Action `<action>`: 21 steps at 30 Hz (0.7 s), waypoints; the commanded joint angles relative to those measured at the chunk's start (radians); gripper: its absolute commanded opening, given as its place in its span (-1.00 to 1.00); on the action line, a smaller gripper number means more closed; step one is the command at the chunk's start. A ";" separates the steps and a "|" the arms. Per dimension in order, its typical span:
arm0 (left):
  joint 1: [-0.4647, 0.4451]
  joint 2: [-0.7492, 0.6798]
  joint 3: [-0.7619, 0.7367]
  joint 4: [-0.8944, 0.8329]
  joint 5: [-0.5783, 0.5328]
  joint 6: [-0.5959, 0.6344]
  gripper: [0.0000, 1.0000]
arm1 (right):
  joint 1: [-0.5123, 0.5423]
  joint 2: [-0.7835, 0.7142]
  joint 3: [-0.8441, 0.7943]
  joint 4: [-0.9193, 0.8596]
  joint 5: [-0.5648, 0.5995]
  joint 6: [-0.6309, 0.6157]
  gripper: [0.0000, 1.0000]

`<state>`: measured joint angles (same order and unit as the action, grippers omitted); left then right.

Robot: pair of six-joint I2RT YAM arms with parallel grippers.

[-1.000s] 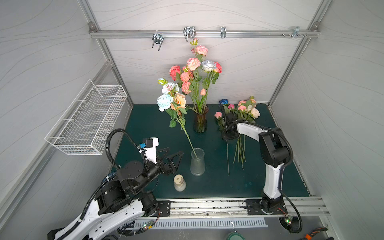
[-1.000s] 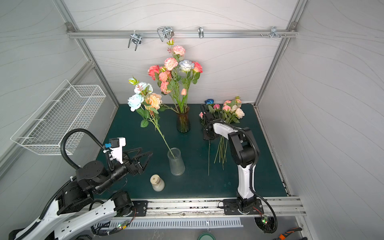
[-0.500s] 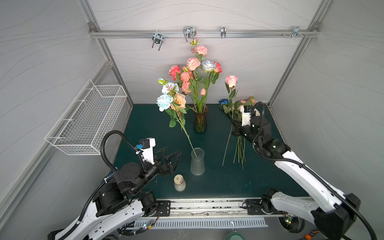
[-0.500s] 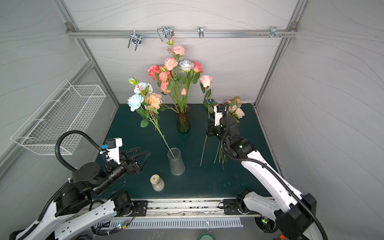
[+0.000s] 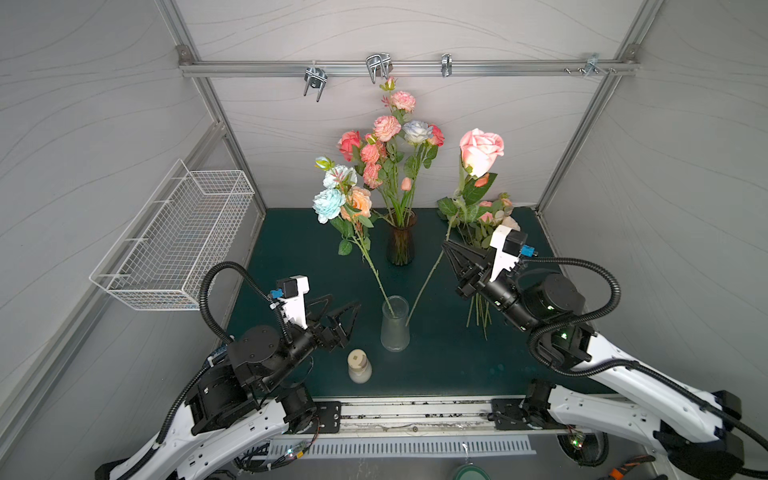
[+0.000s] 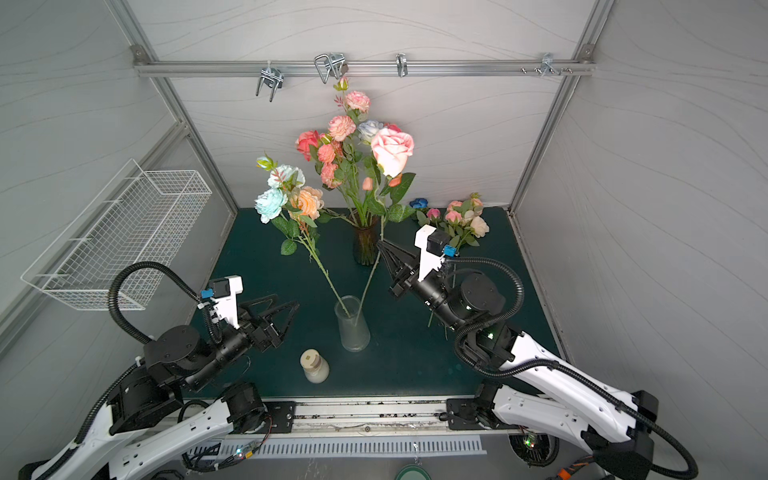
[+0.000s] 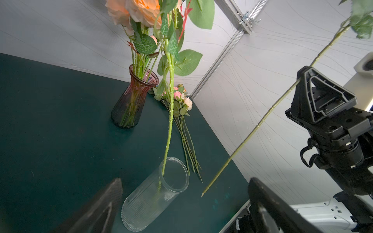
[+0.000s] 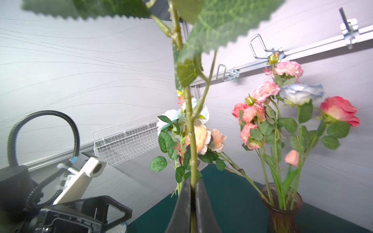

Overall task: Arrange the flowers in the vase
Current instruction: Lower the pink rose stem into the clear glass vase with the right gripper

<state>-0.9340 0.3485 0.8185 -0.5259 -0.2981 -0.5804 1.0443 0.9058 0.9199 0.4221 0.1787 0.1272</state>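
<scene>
**Right gripper** point(image 5: 446, 246): closed on the green stem of the pink rose point(image 5: 481, 150). Both fingers point(image 8: 202, 209) are pressed flat against the stem. It is raised above the table point(image 5: 291, 257), to the right of centre.

**Pink rose**: one large bloom, held high, with its head level with the tops of the standing bunches. The leaves sit just above the grip. Below the gripper the stem slants down and to the left. Its bare tip hangs just beside the mouth of the clear vase point(image 5: 395, 332). In the left wrist view the tip is outside the rim and off the table.

**Clear vase**: ribbed glass, upright, at the middle front of the table. It holds one long stem with pale blue, white and orange blooms point(image 5: 357, 201), leaning left and back.

**Left gripper** point(image 5: 345, 300): jaws spread wide, gripping nothing. It hovers low, just left of the clear vase and pointing toward it.

**Dark vase** point(image 5: 401, 245): brownish ribbed glass, upright behind the clear vase, near the back wall. It holds a tall bunch point(image 5: 386, 129) of pink and coral blooms and one pale blue-white bloom.

**Loose flowers** point(image 6: 461, 218): small pink and cream blooms and one deep blue bloom point(image 6: 419, 203). They lie flat at the back right corner of the table, stems toward the front, partly hidden by the right arm.

**Small bottle** point(image 5: 359, 365): cream, upright, at the table front, near the clear vase but apart from it.

**Table**: dark green top.

**Wire basket** point(image 5: 174, 241): white, fixed to the left wall.

**Rail** point(image 5: 498, 68): metal, across the back wall, carrying hooks point(image 5: 377, 66).
</scene>
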 commanded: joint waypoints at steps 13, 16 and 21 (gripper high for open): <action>0.001 0.009 0.018 0.021 -0.008 -0.019 0.98 | 0.029 0.185 0.053 0.162 0.027 -0.187 -1.00; 0.000 0.010 0.013 0.027 -0.008 -0.018 0.98 | 0.029 0.199 0.060 0.069 -0.025 -0.160 -1.00; 0.001 0.015 0.019 0.039 0.004 -0.013 0.99 | 0.029 0.216 0.019 -0.036 -0.016 -0.063 -0.84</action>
<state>-0.9340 0.3565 0.8185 -0.5251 -0.2970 -0.5911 1.0676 1.1122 0.9592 0.4667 0.1669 0.0135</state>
